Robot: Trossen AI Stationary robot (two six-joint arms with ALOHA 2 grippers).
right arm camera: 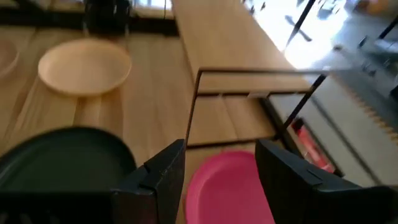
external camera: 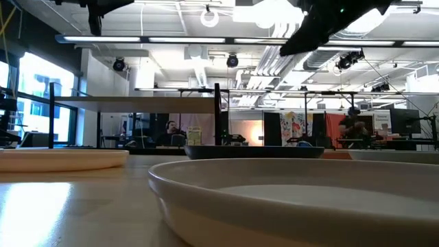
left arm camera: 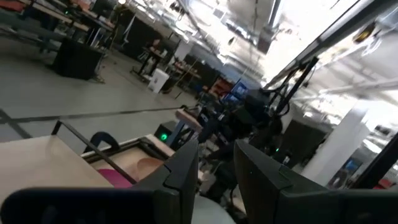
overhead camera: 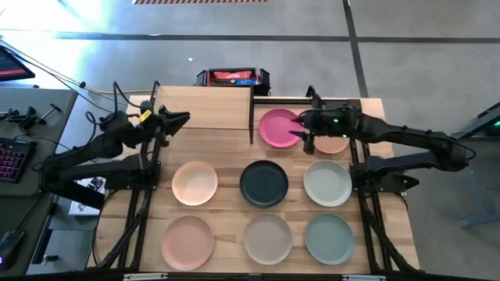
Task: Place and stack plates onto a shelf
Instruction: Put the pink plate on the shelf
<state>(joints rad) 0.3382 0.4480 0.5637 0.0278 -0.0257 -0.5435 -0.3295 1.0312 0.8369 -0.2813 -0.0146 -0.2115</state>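
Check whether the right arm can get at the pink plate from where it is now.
Probably yes. The right gripper hangs over the pink plate's right edge with its fingers open, and nothing lies on that plate or between them.

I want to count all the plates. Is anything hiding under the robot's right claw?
Yes. Under the right gripper lie a pink plate and, beside it, a peach plate. The arm covers most of the peach one, so whether another plate lies beneath it cannot be seen.
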